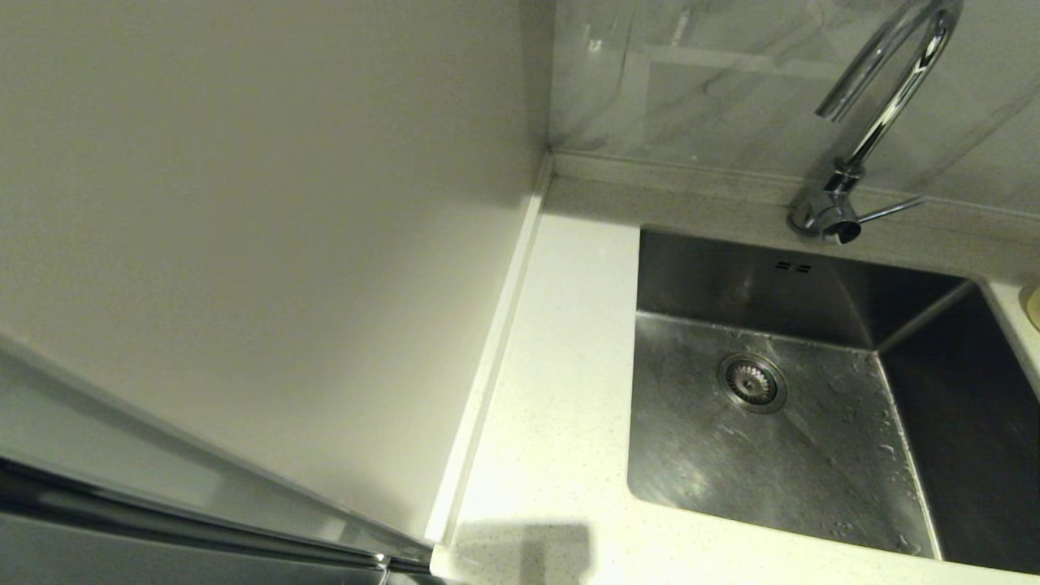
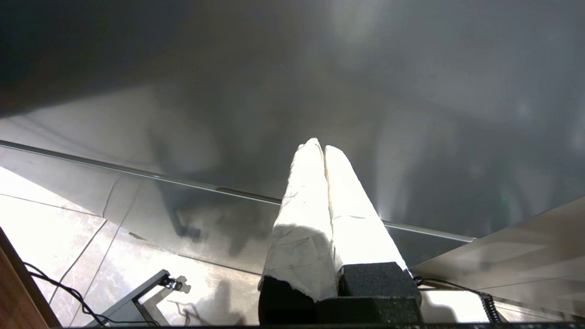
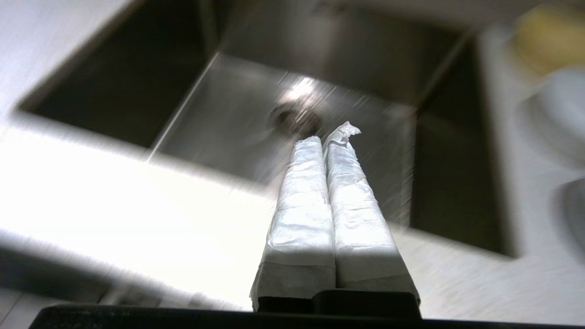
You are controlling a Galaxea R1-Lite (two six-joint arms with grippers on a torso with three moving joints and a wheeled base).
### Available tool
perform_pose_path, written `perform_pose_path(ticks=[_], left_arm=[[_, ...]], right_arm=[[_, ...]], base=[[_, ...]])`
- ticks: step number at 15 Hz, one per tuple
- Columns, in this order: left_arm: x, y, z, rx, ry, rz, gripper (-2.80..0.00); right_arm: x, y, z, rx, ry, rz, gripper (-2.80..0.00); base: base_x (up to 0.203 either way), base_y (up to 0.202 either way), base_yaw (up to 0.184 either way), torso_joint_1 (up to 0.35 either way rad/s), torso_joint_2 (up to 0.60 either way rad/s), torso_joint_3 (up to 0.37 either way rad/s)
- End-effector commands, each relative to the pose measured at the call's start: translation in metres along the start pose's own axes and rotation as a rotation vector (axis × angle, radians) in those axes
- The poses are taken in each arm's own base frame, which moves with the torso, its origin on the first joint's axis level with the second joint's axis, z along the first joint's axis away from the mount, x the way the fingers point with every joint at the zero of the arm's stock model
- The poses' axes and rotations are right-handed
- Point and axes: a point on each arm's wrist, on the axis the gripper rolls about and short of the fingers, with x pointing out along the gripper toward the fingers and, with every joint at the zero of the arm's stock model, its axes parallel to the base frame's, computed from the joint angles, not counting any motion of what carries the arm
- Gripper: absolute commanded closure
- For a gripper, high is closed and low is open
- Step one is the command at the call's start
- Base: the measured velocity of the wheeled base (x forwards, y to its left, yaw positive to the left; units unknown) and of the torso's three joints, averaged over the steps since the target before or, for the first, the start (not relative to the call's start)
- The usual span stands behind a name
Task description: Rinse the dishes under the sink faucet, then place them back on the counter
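The steel sink (image 1: 812,463) lies empty, with its drain strainer (image 1: 751,382) and wet spots on its floor. Behind it rises the chrome faucet (image 1: 881,106), side lever (image 1: 890,211) pointing right. Neither gripper shows in the head view. My right gripper (image 3: 325,137) is shut and empty over the counter's front strip (image 3: 114,196), facing the sink (image 3: 237,114). Right of the basin sit blurred bowls: a yellow one (image 3: 550,36), a pale one (image 3: 560,107), a greyish one (image 3: 573,210). A sliver of the yellow bowl (image 1: 1033,305) shows. My left gripper (image 2: 320,146) is shut, parked low.
The speckled white counter (image 1: 561,390) runs left of the sink with a raised edge strip against a plain cream wall panel (image 1: 244,203). A grey metallic front (image 2: 411,91) fills the left wrist view, with tiled floor (image 2: 45,219) and cables below.
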Motion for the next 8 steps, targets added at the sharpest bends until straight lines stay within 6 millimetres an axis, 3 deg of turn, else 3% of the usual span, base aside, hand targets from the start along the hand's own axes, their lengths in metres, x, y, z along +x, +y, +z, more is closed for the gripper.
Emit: perform_pose_path(ticks=[1, 8], left_arm=[[-0.0002, 0.0000, 0.0000, -0.001, -0.003, 0.000, 0.00], [-0.0002, 0.0000, 0.0000, -0.001, -0.003, 0.000, 0.00]], right_arm=[[-0.0007, 0.0023, -0.0130, 0.001, 0.126, 0.069, 0.00], [-0.0008, 0.0023, -0.0136, 0.044, 0.132, 0.067, 0.00]], base=[[0.000, 0.000, 0.000, 0.000, 0.00, 0.000], [0.000, 0.000, 0.000, 0.000, 0.00, 0.000]])
